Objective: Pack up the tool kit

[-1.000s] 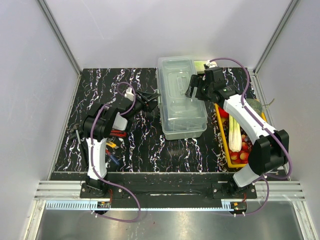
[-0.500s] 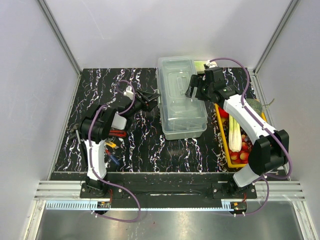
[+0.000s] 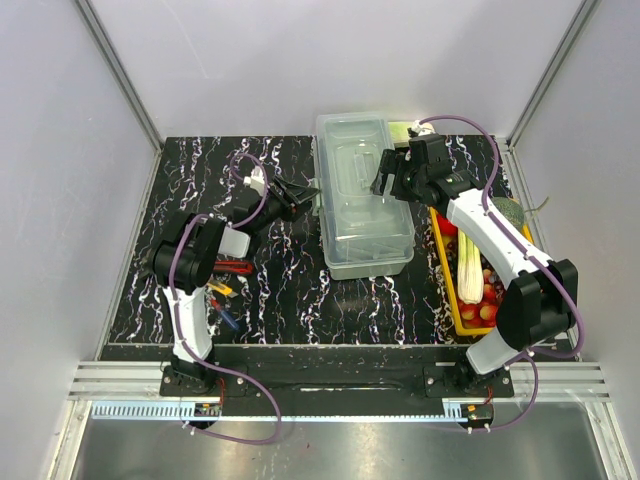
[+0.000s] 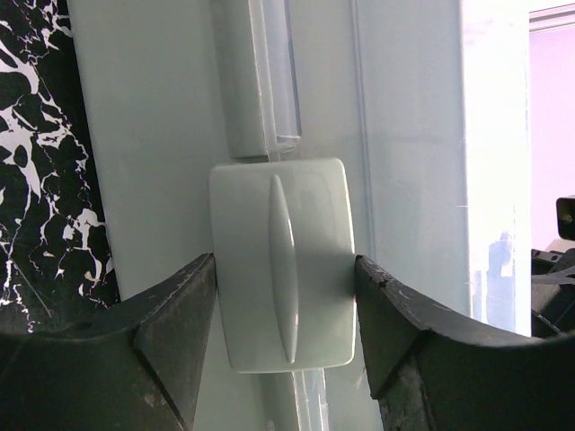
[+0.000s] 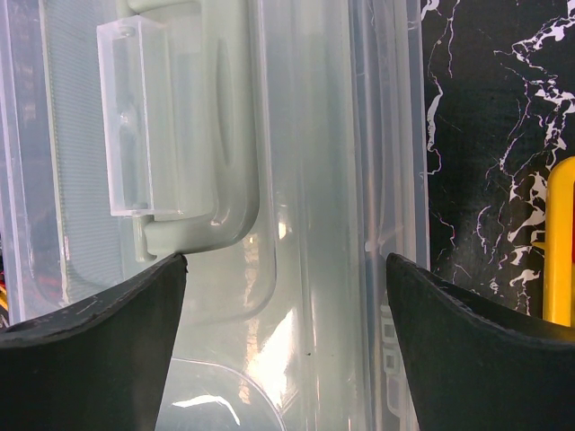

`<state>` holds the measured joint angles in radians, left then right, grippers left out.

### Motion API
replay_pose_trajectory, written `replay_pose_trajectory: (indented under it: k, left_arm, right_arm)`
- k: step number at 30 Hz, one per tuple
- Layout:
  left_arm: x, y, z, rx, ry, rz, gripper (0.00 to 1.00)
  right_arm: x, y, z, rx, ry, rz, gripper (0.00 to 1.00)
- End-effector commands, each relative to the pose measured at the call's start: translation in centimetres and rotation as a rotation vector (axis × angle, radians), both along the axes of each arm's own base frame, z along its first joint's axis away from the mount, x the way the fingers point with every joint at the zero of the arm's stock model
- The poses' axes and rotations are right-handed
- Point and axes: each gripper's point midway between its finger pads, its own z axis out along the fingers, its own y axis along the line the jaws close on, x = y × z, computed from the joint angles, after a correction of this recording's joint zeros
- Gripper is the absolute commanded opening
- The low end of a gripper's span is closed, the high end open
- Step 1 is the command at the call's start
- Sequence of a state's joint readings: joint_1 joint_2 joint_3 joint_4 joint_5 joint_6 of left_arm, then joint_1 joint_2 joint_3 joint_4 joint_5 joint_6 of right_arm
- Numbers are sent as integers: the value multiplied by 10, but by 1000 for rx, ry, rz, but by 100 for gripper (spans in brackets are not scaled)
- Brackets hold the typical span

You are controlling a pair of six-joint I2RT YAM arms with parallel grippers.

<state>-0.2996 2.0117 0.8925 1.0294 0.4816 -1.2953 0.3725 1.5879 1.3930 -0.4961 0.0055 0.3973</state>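
Observation:
The tool kit (image 3: 362, 200) is a translucent grey box with its lid down, in the middle of the table. My left gripper (image 3: 306, 193) is at the box's left side. In the left wrist view its fingers (image 4: 180, 314) press both sides of the pale green latch (image 4: 280, 265). My right gripper (image 3: 390, 182) grips the box's right part. In the right wrist view its jaws stand wide apart, one on the lid (image 5: 305, 180) next to the pale green handle (image 5: 202, 126), one at the box's right side. Small hand tools (image 3: 228, 280) lie loose on the table at the left.
A yellow tray of vegetables (image 3: 448, 290) stands right of the box, under my right arm; its edge shows in the right wrist view (image 5: 561, 242). Frame posts and walls close in the table at the back and sides.
My left arm has turned a little, its gripper staying against the left side at the latch. The right arm has not moved.

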Motion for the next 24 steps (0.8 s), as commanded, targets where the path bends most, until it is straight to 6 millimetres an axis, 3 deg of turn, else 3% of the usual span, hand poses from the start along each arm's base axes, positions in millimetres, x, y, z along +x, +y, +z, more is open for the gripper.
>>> replay_pose_trajectory:
  k: [1,6,11,21,24]
  left_arm:
    - [-37,-33,97,-59,-362,-173,33]
    - [-35,-20,99,-111,-341,-130,42]
    - [-34,-6,107,-262,-310,-95,43]
    - [-27,12,80,-267,-202,-35,48]
    - [-28,15,74,-288,-190,-33,55]
  right_arm:
    - [-51,10,-90,-92,311,108,92]
    - [-50,11,-89,-89,309,108,93]
    - [-49,12,-89,-88,311,109,92]
    - [-48,12,-91,-80,320,88,92]
    - [-47,11,-91,-73,321,66,92]
